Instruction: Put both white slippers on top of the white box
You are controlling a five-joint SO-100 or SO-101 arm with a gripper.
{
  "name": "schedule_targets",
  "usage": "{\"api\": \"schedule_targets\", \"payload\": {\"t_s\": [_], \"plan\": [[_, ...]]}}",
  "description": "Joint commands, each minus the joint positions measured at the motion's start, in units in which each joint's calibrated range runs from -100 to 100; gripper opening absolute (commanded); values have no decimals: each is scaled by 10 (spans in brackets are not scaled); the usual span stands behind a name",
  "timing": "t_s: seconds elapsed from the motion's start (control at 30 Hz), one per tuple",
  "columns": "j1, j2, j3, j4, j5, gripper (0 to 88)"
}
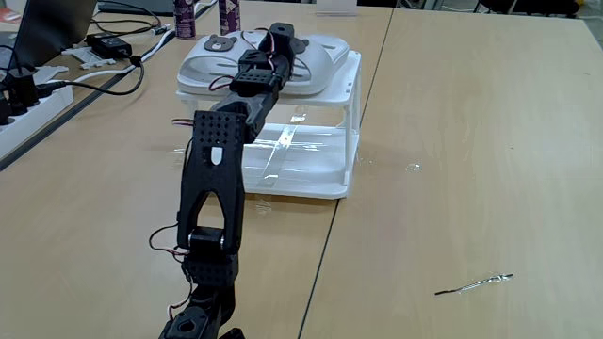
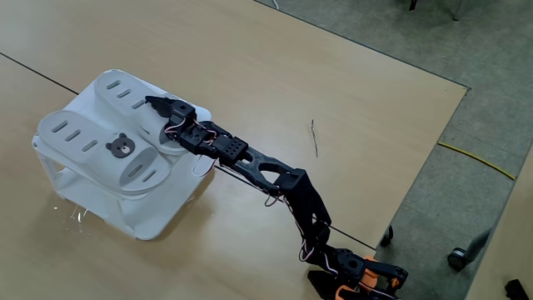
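Note:
The white box (image 1: pixel 350 104) (image 2: pixel 158 218) stands on the wooden table. Both white slippers lie side by side on its smooth top. One slipper (image 1: pixel 209 64) (image 2: pixel 121 148) shows its grey-brown bear badge. The other slipper (image 1: pixel 327 55) (image 2: pixel 117 87) lies beside it, partly under the arm. My gripper (image 1: pixel 283 40) (image 2: pixel 160 105) sits low over that second slipper's strap, close to or touching it. Its jaws are hidden by the black head in one fixed view and too small to read in the other.
A power strip (image 1: pixel 28 102), a black adapter (image 1: pixel 108 44) and cables lie at the table's left in a fixed view, with two bottles (image 1: pixel 185 14) behind the box. A thin metal piece (image 1: pixel 476 281) (image 2: pixel 314 137) lies on the bare wood right of the arm.

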Motion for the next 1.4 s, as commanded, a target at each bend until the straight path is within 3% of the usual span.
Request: {"api": "schedule_targets", "payload": {"t_s": [0.0, 0.1, 0.17, 0.47, 1.37], "plan": [[0, 1, -94, -4, 4, 28], [0, 8, -109, -4, 4, 136], [0, 8, -107, -3, 4, 156], [3, -18, -87, 64, 4, 161], [5, -448, 431, 64, 4, 162]]}}
